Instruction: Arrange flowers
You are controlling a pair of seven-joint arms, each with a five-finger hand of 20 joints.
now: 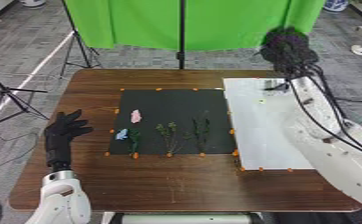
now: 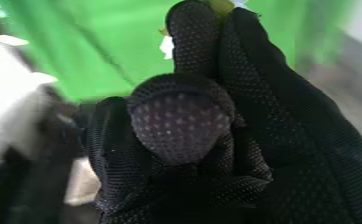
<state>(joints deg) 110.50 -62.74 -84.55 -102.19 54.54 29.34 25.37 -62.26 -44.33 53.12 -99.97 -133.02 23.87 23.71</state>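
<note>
Over the table's back right corner, the right hand point(image 1: 287, 50) is raised in the head view. Its thumb is folded in against the right hand point(image 2: 248, 125) in the right wrist view, where a white flower point(image 2: 167, 47) with yellow-green bits shows behind the fingers, mostly hidden. The left hand point(image 1: 64, 131) is held open above the table's left side. On the black mat point(image 1: 160, 97) lie a pink flower point(image 1: 136, 116), a blue flower point(image 1: 121, 134) and several green sprigs point(image 1: 171, 136).
A white sheet point(image 1: 253, 125) lies right of the mat, with the right arm over its right part and a small dark thing point(image 1: 275, 87) near its back. Orange markers edge both. Behind the brown table point(image 1: 160, 185) stand a green backdrop point(image 1: 142, 25) and black stands.
</note>
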